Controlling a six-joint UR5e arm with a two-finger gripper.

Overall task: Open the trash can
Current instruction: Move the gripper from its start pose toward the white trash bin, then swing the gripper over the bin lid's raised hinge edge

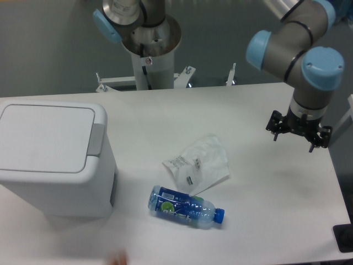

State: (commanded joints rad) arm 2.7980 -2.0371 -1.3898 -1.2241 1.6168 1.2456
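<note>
The trash can (52, 160) sits at the left edge of the frame on the white table (276, 210), its flat lid (44, 138) down and level, so the opening has not begun. Its grey push-button tab (96, 139) lies along the lid's right edge, facing the middle of the table, which likely suits an arm coming in from the right. In the lower centre a blue-labelled plastic bottle (186, 207) lies on its side with its blue cap pointing right, and just above it, touching or nearly so, rests a crumpled clear plastic bag (201, 163); both look like rubbish waiting for the bin. The gripper (298, 134) hangs at the right of the frame, pointing down above the table, well apart from the can and from the litter. Its fingers are seen nearly end-on from above, small and dark, so how far they stand apart cannot be told; nothing appears between them and they touch nothing. Judging by this layout, the arm must next travel left across the table to press the tab.
</note>
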